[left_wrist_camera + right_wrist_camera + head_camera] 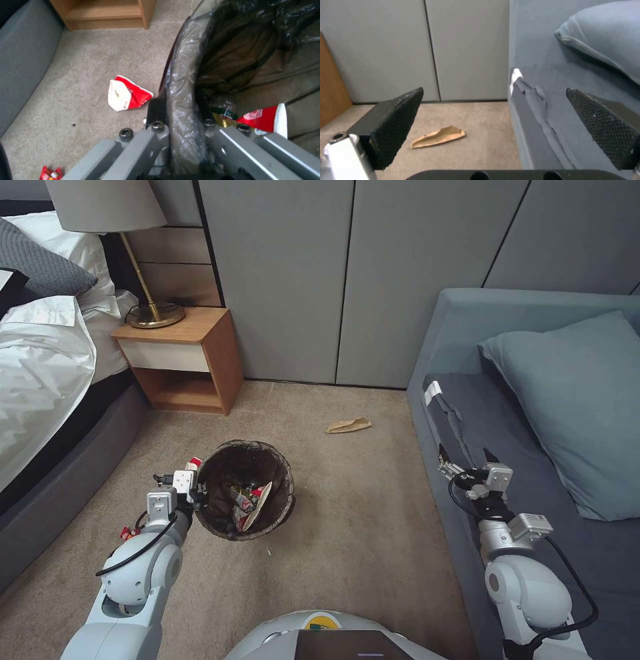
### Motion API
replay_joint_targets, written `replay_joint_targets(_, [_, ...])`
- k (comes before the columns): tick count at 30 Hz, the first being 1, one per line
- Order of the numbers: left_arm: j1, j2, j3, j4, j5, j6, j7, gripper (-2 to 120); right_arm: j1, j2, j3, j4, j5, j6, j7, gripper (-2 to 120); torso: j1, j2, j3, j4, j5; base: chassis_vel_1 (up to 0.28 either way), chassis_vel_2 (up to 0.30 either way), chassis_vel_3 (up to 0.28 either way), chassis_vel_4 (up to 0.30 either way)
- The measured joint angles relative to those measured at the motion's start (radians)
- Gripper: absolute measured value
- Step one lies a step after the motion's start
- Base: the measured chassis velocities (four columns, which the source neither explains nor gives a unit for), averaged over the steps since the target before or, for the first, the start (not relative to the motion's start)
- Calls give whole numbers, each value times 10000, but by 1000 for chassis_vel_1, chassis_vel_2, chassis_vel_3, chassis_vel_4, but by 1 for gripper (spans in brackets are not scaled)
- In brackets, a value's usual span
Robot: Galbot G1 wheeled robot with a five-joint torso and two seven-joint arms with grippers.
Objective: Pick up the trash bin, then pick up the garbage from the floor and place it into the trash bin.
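The left gripper (197,491) is clamping the near rim of the bin (283,500) on the carpet. The right gripper (467,459), fingers wide, is hovering over the sofa's (467,327) edge; the tan scrap (349,425) is lying ahead and leftward, its long axis running crosswise.

Left pincer (181,117) clamped over the bag-lined rim of the round dark trash bin (186,82), one finger outside, one inside. Just beyond the outer finger, a crushed red-and-white paper cup (128,93) on beige carpet (86,65). Inside the bin, close by the inner finger, a red-and-white cup (266,118).
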Motion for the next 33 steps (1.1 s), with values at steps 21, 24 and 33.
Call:
replay_joint_targets(21, [-71,-23,-56,5,3,0,4,3,48,-98,14,27,47,-182,-4,100,0,0,0,-1,0,-8,4,5,-4])
replay_joint_targets(24, [-88,-31,-56,18,2,0,10,3,70,-105,17,30,79,-226,39,100,0,0,0,-1,0,-43,60,51,-55])
replay_joint_targets(33, [-121,-22,-71,129,-1,0,33,3,92,-92,36,-18,72,-226,57,100,0,0,0,0,-1,-84,76,83,-80])
